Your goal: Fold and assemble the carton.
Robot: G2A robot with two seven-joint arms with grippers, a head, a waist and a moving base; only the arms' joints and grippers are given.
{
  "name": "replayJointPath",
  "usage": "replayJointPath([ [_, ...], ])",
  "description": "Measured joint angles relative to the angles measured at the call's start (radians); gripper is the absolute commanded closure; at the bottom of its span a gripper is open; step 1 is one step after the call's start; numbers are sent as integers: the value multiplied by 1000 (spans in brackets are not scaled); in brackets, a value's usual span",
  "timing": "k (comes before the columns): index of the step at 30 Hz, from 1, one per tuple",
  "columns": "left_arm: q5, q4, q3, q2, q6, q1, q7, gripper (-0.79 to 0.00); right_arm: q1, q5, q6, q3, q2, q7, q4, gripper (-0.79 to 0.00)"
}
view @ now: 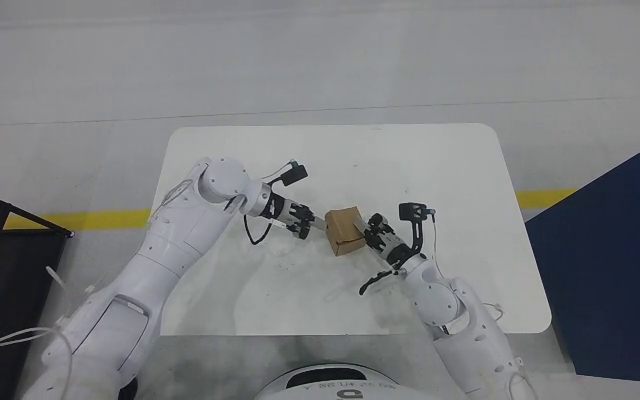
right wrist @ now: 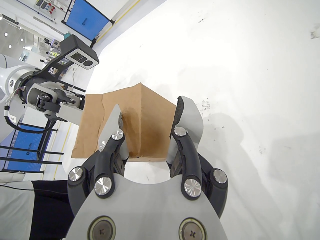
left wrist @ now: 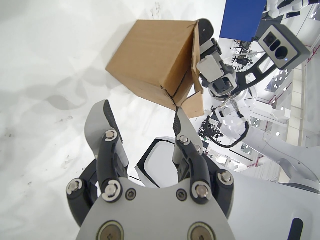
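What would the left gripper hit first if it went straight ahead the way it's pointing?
Most likely the cardboard carton: the open left gripper points at its near corner, one fingertip almost at the split seam there. Whether it touches is unclear.

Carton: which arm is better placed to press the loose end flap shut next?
Left, probably. The right gripper is gripping the carton at its flapped end, one finger beside the loose flap. The left gripper is open, with a fingertip near a corner.
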Motion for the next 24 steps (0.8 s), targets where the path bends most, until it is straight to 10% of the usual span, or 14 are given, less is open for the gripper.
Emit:
replayJointPath([
  [24, -4, 69, 58, -26, 19, -57, -6, -616, 0, -52, 18, -31, 4, -13, -8, -391],
])
